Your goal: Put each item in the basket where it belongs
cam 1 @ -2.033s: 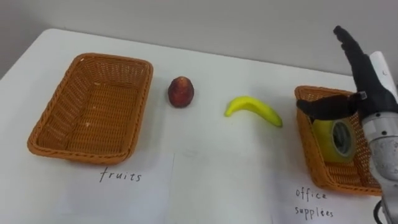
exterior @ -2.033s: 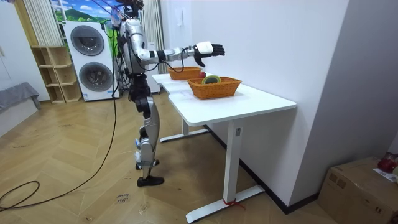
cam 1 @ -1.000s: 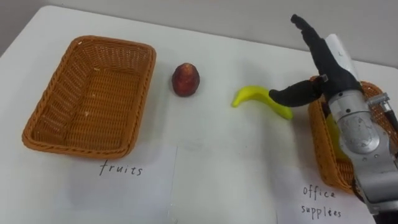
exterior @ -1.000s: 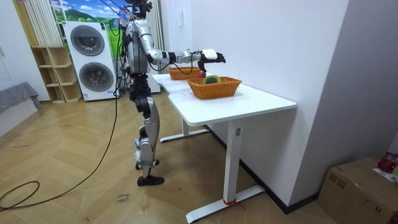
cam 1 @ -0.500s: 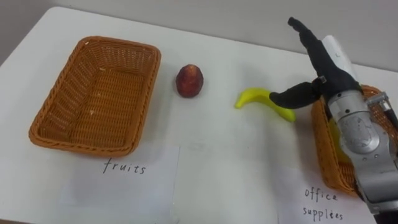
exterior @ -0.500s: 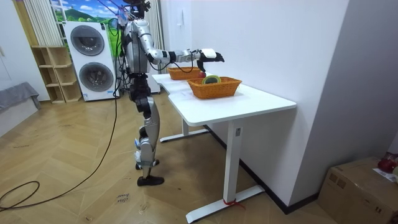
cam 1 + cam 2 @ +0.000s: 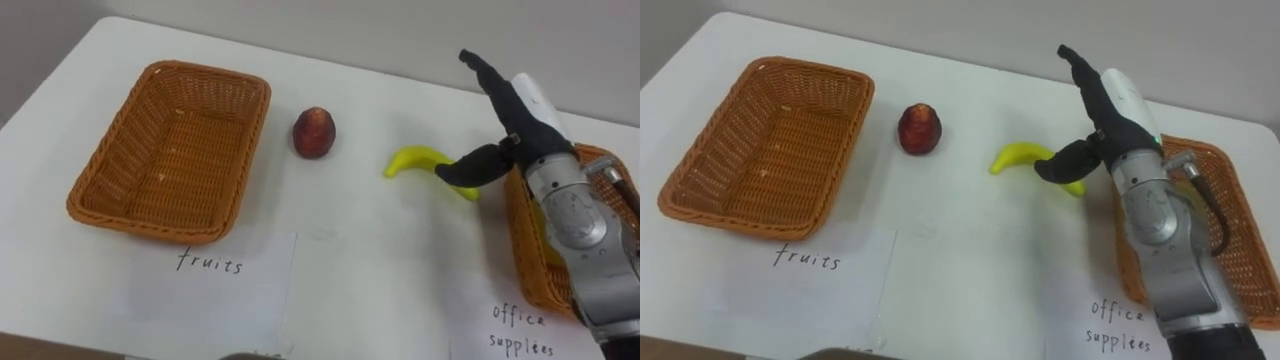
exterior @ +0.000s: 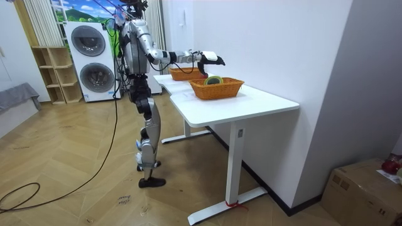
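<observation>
While the right hand [image 7: 528, 135] hovers over the banana's [image 7: 412, 158] end, fingers straight, thumb spread, grasping nothing, the banana lies on the bench [image 7: 380, 250] between the peach [image 7: 314, 133] and the office basket [image 7: 522, 245]. Left of the peach stands the fruit basket [image 7: 150, 225].

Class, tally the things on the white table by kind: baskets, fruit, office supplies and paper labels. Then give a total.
Brown wicker baskets: 2, fruits basket and office supplies basket
Fruit: 2, red peach and yellow banana
Office supplies: 1, yellow-green tape roll
Handwritten paper labels: 2, left and right
Total: 7
</observation>
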Robot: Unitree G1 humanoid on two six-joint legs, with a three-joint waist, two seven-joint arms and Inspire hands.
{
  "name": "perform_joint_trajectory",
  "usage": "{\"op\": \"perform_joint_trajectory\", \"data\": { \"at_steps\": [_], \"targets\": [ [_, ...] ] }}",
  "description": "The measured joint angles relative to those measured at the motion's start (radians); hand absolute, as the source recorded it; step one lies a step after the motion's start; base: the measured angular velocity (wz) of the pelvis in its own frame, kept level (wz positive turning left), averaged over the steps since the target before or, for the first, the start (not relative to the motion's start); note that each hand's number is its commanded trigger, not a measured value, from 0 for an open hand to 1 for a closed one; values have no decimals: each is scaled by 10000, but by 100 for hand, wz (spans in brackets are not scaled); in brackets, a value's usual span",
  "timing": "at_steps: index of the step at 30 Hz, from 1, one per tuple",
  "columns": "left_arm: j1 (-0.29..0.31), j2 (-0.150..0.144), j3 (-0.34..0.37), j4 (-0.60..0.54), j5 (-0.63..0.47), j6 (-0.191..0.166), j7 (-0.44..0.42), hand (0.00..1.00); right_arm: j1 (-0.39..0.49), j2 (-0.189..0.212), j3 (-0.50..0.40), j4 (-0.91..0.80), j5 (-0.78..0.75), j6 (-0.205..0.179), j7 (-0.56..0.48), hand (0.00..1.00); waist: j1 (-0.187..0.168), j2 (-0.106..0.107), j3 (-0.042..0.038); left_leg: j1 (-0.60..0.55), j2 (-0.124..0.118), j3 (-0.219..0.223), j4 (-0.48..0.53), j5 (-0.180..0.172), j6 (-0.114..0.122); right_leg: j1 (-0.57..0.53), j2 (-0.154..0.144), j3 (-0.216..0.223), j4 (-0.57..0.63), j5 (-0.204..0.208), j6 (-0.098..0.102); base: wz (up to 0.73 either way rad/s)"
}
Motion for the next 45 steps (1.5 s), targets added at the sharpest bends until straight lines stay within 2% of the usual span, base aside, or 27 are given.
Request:
{"op": "perform_joint_trajectory", "data": {
  "at_steps": [15,27,33,35,39,45],
  "targets": [
    [7,-1,1,-40,-2,54,-124,0,-98,-69,11,91,-230,0,-9,0,56,100,-1,-34,-8,-12,-6,6,-4,-37,15,-18,-27,0,0,0],
    [36,8,-61,-415,-13,87,-6,0,-459,-217,724,1226,-561,8,-27,0,284,93,-17,-83,-30,-38,-9,7,-6,-59,13,-18,-24,0,0,0],
    [38,62,-204,-565,-4,112,-49,0,-490,-217,836,1724,-1359,26,-28,0,423,-9,-62,-85,-37,-56,7,7,-5,-83,13,-22,-19,-1,1,-1],
    [35,81,-205,-670,-2,117,-88,0,-511,-223,1137,1932,-1529,172,-11,0,500,-62,-82,-89,-46,-83,5,7,-5,-99,13,-18,-19,-1,1,-2],
    [23,83,-210,-800,4,110,-89,0,-691,-224,1521,2002,-1724,220,275,0,565,-113,-64,-109,-60,-95,2,8,-3,-127,5,-20,-20,0,1,0],
    [26,84,-207,-845,6,110,-89,0,-1036,-225,1560,2293,-1774,226,412,0,623,-150,-37,-99,-69,-146,-10,9,-2,-95,0,-48,-29,-1,2,2]
  ]
}}
